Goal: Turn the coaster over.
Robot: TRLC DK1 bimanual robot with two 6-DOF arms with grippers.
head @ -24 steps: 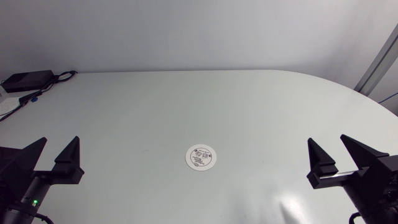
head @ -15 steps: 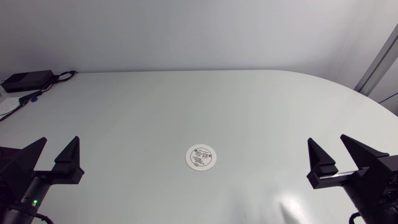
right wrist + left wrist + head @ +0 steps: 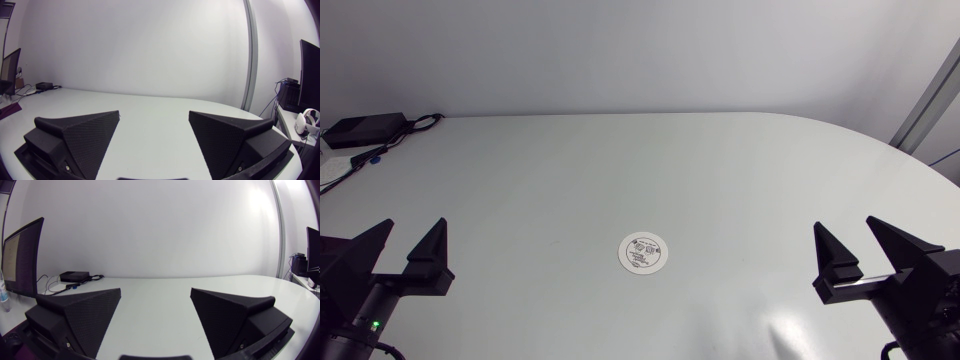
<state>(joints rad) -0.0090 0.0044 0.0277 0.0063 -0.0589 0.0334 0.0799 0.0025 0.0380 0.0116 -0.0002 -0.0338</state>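
A round white coaster [image 3: 645,252] with small dark print lies flat on the pale table [image 3: 640,170], near the middle toward the front. My left gripper [image 3: 404,246] rests open at the front left, well away from the coaster, with nothing between its fingers. My right gripper [image 3: 857,243] is open at the front right, also far from the coaster. In the left wrist view the left gripper [image 3: 156,294] shows two spread black fingers over bare table. The right wrist view gives the same picture of the right gripper [image 3: 154,116]. Neither wrist view shows the coaster.
A black power brick [image 3: 360,128] with cables lies at the table's far left corner; it also appears ahead of the left gripper as a power brick [image 3: 75,275]. The table's curved edge runs along the far right.
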